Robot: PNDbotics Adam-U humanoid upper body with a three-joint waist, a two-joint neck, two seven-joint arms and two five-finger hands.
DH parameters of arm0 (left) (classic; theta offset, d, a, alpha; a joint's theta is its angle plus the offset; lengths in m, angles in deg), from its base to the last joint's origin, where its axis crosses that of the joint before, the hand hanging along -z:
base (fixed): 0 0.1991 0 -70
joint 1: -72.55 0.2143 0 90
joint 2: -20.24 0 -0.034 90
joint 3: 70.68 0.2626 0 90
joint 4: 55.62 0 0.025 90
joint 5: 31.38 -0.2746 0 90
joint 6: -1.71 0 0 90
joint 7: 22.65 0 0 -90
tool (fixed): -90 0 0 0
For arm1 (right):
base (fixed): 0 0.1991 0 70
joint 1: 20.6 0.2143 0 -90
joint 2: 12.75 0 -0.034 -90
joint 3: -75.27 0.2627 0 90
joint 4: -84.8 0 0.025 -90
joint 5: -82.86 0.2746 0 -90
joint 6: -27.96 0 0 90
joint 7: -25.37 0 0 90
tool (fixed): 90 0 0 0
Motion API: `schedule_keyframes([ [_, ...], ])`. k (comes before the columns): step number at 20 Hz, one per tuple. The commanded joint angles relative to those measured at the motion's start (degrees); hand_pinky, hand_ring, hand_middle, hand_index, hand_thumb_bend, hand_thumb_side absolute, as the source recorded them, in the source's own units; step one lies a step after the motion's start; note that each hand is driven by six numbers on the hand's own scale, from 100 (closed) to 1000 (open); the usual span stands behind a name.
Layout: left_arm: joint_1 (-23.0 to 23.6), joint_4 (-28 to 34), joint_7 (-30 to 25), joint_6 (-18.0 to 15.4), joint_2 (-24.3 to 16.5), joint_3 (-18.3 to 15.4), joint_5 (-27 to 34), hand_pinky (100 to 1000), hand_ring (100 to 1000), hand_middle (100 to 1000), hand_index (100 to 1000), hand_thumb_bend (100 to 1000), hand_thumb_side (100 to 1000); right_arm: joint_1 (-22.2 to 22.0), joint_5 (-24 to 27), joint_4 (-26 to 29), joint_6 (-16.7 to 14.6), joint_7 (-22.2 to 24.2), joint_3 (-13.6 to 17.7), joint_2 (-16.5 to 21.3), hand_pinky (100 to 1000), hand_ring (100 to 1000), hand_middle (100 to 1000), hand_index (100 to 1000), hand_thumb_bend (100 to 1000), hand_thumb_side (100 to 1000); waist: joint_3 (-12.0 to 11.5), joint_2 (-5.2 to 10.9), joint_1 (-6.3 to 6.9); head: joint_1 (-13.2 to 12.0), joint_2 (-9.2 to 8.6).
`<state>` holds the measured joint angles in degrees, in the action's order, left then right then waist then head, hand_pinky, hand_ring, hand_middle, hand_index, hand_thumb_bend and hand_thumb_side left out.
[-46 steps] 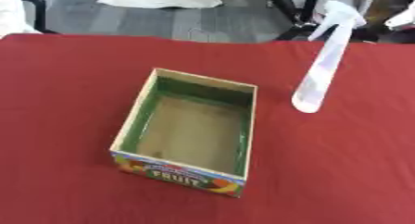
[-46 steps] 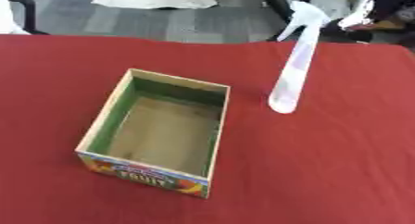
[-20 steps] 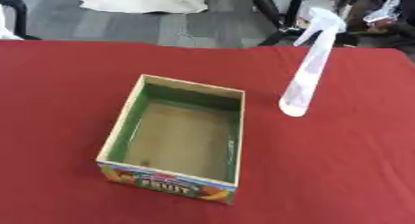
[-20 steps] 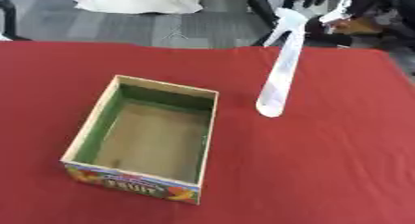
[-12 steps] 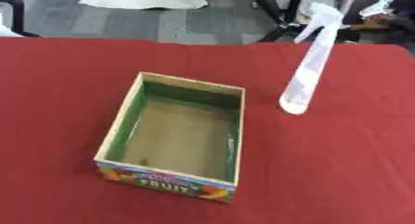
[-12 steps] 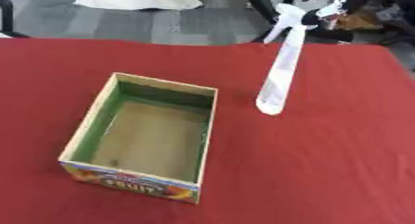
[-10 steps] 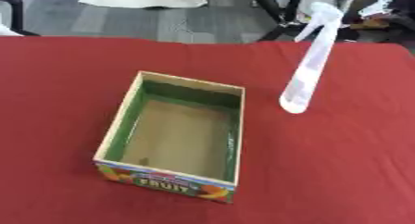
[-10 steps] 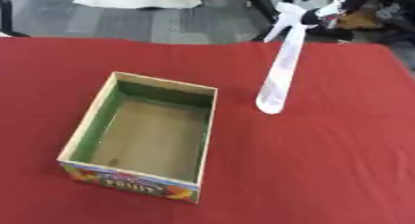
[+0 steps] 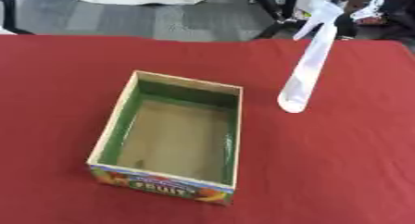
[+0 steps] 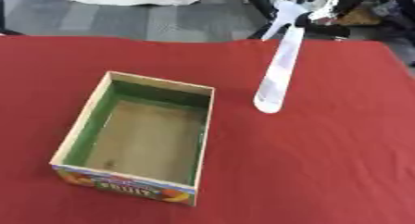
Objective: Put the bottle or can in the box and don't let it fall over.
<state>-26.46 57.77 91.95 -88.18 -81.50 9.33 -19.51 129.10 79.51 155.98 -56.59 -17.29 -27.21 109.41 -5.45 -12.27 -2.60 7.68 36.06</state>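
You've nothing placed yet: the spray bottle (image 9: 308,63) stands upper right on the red cloth, beside the empty box (image 9: 126,121), and a dark gripper shows at the bottle's head.

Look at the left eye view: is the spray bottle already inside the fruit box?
No, the spray bottle stands on the red tablecloth beside the fruit box.

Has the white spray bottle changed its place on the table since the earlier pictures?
No. The spray bottle stands right of the box, same gap as before; only the camera shifted.
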Motion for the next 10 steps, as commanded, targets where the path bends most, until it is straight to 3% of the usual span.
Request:
schedule_keyframes([
  [1, -0.64, 1.08, -0.2, -0.01, -1.58, -0.15, -0.16, 665, 770, 780, 799, 160, 652, 1.53, -0.32, -0.03, 0.02, -0.08, 0.69, 1.0, 825, 757, 755, 809, 429, 122, 0.02, 0.56, 0.23, 0.27, -0.9],
  [10, -0.74, 1.2, -0.36, 0.03, -1.41, -0.1, -0.23, 665, 771, 781, 798, 155, 658, 1.83, -1.0, -0.77, -0.1, -0.82, 0.81, 0.64, 825, 756, 753, 808, 428, 119, -0.11, -0.07, 0.3, 0.5, -1.78],
])
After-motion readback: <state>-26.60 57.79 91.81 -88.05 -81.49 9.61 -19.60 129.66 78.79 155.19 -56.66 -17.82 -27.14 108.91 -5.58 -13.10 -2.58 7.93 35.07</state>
